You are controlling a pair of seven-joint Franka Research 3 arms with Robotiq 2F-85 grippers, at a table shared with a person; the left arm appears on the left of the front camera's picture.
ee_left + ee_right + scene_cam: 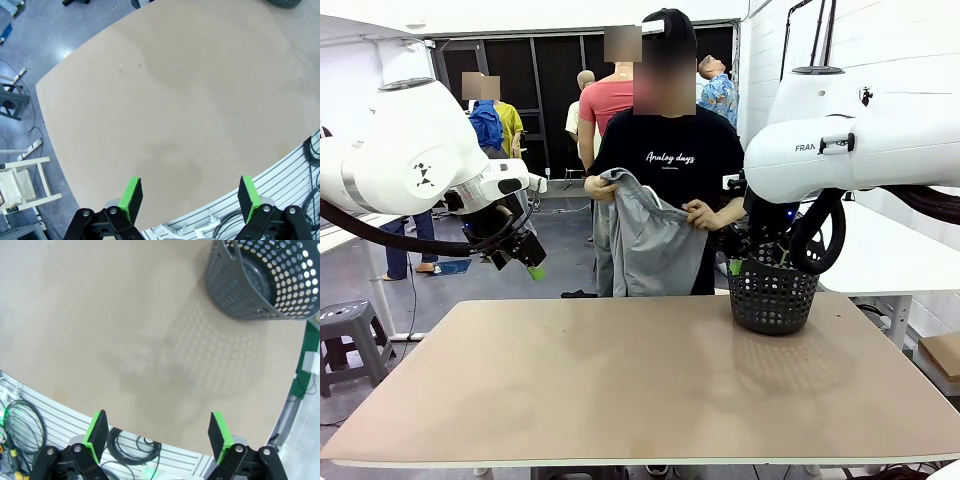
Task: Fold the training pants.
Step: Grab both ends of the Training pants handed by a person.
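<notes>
The light grey training pants [645, 240] hang in the air beyond the table's far edge, held up in both hands of the person in a black T-shirt. My left gripper [527, 259] hovers above the table's left part; in the left wrist view it [190, 199] stands open, nothing between its green pads [131, 199]. My right gripper [159, 438] is open and holds nothing, high over the bare tabletop. In the front view the right arm's wrist sits in front of the basket, the fingers hard to make out.
A black mesh basket [772, 294] stands at the table's far right, seen with nothing inside it in the right wrist view [270, 277]. The tan tabletop [640, 390] spreads wide. A grey stool [345, 335] stands off the left side.
</notes>
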